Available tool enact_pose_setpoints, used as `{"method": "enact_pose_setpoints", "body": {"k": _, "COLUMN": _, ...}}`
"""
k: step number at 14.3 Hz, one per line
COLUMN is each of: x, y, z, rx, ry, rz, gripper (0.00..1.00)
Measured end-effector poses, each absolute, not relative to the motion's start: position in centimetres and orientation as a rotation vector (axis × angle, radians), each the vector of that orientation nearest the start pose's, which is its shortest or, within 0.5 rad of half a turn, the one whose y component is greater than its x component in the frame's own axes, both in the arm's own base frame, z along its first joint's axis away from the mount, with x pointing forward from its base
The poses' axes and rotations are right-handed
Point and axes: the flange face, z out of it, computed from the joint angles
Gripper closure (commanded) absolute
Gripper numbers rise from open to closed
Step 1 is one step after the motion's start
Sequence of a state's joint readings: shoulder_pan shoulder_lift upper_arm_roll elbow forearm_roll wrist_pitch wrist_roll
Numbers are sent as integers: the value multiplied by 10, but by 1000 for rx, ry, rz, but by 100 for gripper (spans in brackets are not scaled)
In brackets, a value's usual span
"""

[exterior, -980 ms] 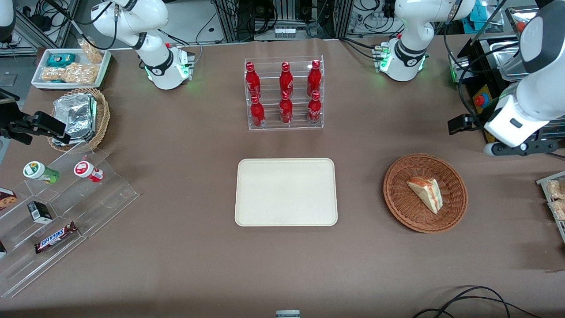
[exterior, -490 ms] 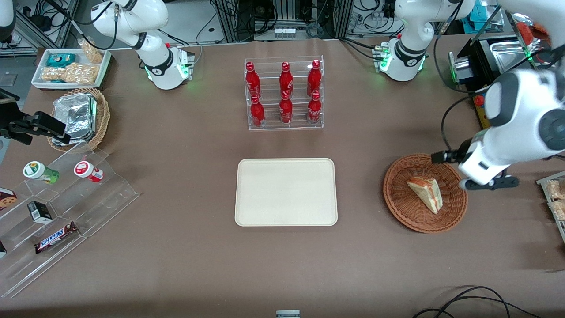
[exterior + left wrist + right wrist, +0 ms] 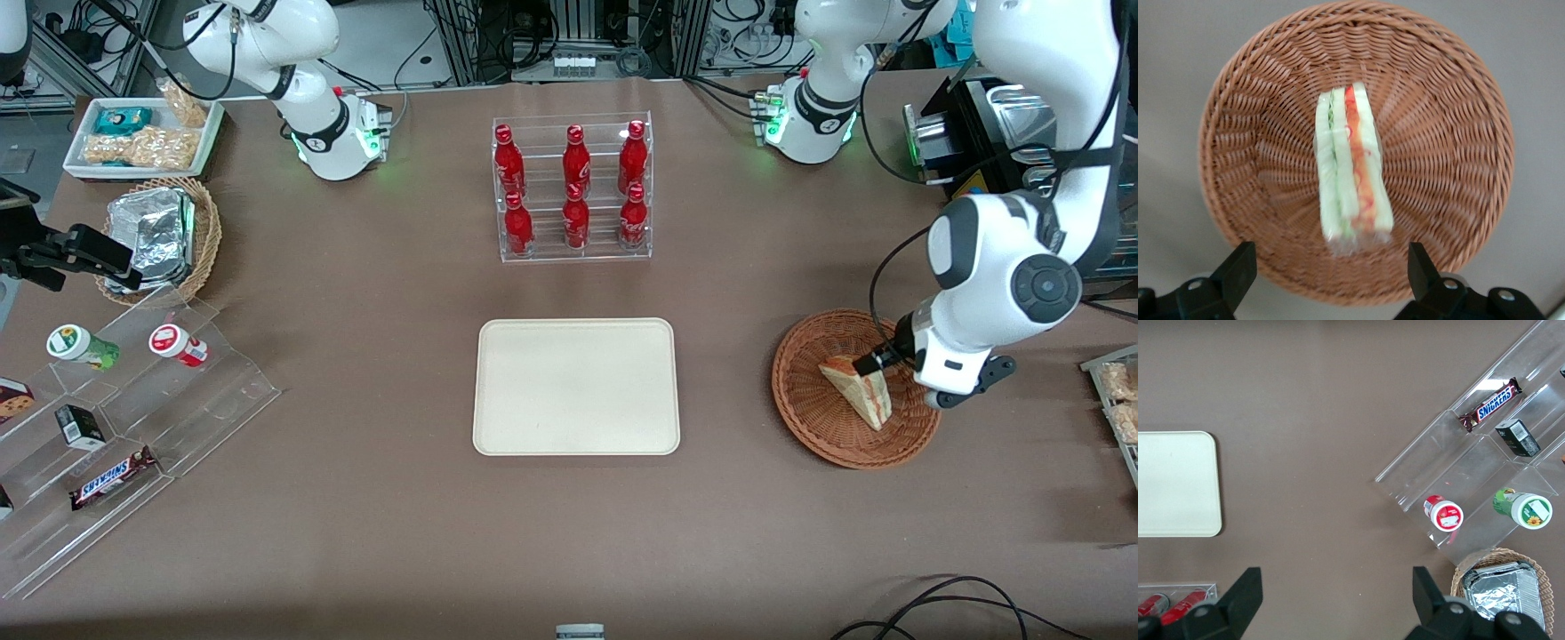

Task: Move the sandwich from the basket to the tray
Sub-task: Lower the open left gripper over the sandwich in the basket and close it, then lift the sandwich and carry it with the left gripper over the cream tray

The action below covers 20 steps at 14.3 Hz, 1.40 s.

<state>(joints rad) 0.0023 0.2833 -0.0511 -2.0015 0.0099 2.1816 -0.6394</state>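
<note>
We found the left arm's black two-finger gripper (image 3: 1328, 273) hanging over the round reddish-brown woven wicker basket (image 3: 822, 427), its two fingers (image 3: 1238, 270) spread wide apart with nothing between them. In the left wrist view the fingertips stood apart on either side of the basket's rim, clear of the weave, and the small triangular clear-wrapped sandwich (image 3: 1351, 170) of pale bread with green and red-orange filling lay between them, deeper in the bowl, its layered edge turned up toward the camera. From the front we saw that same sandwich (image 3: 861, 388) resting near the middle of the basket, with the white wrist of the working arm hanging just above it and covering part of the basket's edge.

Toward the parked arm's end of the table from the basket, well apart from it, lay the flat cream-beige rectangular tray (image 3: 576, 387) with rounded corners, bare on the brown table (image 3: 400, 533). Farther from the front camera than the tray stood a clear acrylic rack of red bottles (image 3: 573, 188). At the parked arm's end we noted a lighter tan wicker basket holding foil-wrapped packs (image 3: 160, 236), a white tray of snack packets (image 3: 142, 138), and a stepped clear acrylic stand (image 3: 133, 427) carrying small jars, a dark box and a chocolate bar.
</note>
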Motion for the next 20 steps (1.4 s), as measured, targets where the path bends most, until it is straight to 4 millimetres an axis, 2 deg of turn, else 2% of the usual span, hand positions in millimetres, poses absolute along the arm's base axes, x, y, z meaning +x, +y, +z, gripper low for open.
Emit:
{"method": "enact_pose_setpoints", "body": {"k": 1, "x": 590, "y": -28, "z": 297, "rx": -2958, "ry": -962, "rz": 147, "gripper": 3}}
{"method": "enact_pose_setpoints", "body": {"k": 2, "x": 592, "y": -28, "z": 286, "rx": -2941, "ry": -1017, "rz": 142, "gripper": 22}}
{"method": "enact_pose_setpoints", "body": {"k": 3, "x": 594, "y": -28, "z": 276, "rx": -2922, "ry": -1068, "rz": 142, "gripper": 62}}
{"method": "enact_pose_setpoints", "body": {"k": 4, "x": 594, "y": -28, "z": 268, "rx": -2899, "ry": -1120, "rz": 148, "gripper": 81}}
{"method": "enact_pose_setpoints", "body": {"k": 5, "x": 594, "y": -28, "z": 263, "rx": -2878, "ry": -1161, "rz": 157, "gripper": 90}}
{"method": "enact_pose_setpoints", "body": {"k": 8, "x": 594, "y": -28, "z": 260, "rx": -2860, "ry": -1193, "rz": 168, "gripper": 95}}
{"method": "enact_pose_setpoints", "body": {"k": 10, "x": 595, "y": -30, "z": 269, "rx": -2850, "ry": -1183, "rz": 203, "gripper": 95}}
{"method": "enact_pose_setpoints", "body": {"k": 13, "x": 602, "y": -38, "z": 312, "rx": -2824, "ry": -1140, "rz": 301, "gripper": 97}}
{"method": "enact_pose_setpoints", "body": {"k": 14, "x": 605, "y": -47, "z": 328, "rx": -2830, "ry": -1114, "rz": 306, "gripper": 99}}
{"method": "enact_pose_setpoints", "body": {"k": 16, "x": 606, "y": -85, "z": 349, "rx": -2871, "ry": -1019, "rz": 281, "gripper": 100}}
{"method": "enact_pose_setpoints", "body": {"k": 20, "x": 598, "y": -192, "z": 353, "rx": -3004, "ry": -606, "rz": 248, "gripper": 93}}
